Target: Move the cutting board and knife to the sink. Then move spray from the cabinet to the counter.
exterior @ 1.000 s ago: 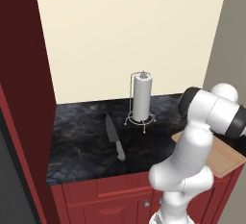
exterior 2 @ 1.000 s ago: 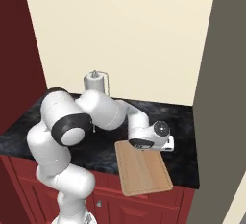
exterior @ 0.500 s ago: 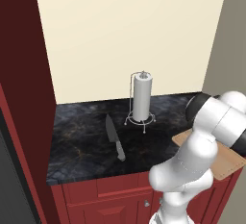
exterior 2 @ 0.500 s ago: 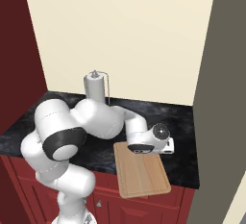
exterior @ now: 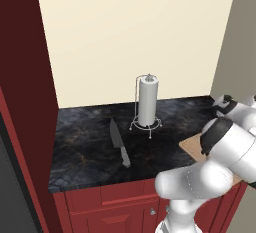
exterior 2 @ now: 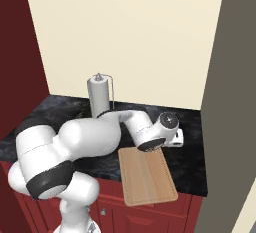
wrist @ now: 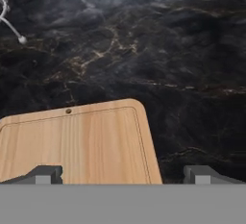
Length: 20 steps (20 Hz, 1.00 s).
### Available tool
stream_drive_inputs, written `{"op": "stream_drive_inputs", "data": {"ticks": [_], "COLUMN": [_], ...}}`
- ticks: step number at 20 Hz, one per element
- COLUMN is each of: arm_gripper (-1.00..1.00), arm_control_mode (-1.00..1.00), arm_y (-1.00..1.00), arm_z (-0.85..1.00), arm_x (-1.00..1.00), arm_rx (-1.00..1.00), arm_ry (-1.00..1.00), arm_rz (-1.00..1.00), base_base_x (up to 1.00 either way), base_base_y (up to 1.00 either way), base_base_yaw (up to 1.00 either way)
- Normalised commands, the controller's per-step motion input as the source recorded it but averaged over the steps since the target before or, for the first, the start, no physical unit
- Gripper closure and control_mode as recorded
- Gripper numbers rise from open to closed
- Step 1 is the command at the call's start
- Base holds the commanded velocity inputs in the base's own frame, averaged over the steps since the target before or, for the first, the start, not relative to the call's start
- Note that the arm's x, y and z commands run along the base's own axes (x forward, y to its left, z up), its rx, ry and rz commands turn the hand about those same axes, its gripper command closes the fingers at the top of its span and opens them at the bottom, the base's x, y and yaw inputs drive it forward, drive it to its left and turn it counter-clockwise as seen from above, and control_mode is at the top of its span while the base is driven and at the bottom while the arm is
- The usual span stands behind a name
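The light-tan cutting board (exterior 2: 147, 174) lies flat at the counter's (exterior 2: 195, 152) front right, reaching its front edge. In the hand view the board's (wrist: 72, 141) rounded far corner sits between my finger tips. My gripper (wrist: 124, 175) hovers open just above that end of the board (exterior: 191, 145), holding nothing; it shows over the board's far end (exterior 2: 172, 138) in the right base view. The knife (exterior: 119, 144) lies on the counter (exterior: 85, 137) to the left, blade pointing toward the wall. The sink and the spray are out of view.
A white paper-towel roll (exterior: 147, 106) on a wire stand stands near the back wall, between knife and board. A tall dark red panel (exterior: 25, 92) walls off the left side. Red drawer fronts (exterior: 115, 212) run below the counter. A grey wall (exterior 2: 230, 102) closes the right.
The arm's elbow has swung back and lower while the hand edged slightly up the board's far end. The board has shifted slightly toward the counter's front edge, the knife has not moved; the jaws stayed open.
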Motion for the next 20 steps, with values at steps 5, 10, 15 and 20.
{"op": "stream_drive_inputs", "data": {"ticks": [5,10,15,20], "arm_gripper": [-1.0,-1.0,-1.0,-1.0], "arm_control_mode": [-1.0,-1.0,-1.0,-1.0], "arm_y": [0.0,0.17,0.52,0.55], "arm_z": [0.71,0.25,0.21,0.58], "arm_x": [-0.71,-0.88,-0.74,-0.45], "arm_rx": [0.0,0.0,-0.01,-0.01], "arm_ry": [0.02,0.0,0.0,-0.01], "arm_rz": [-0.02,-0.13,-0.21,-0.21], "base_base_x": [0.0,0.0,0.0,0.0], "base_base_y": [0.0,0.0,0.0,0.0], "base_base_yaw": [0.0,0.0,0.0,0.0]}}
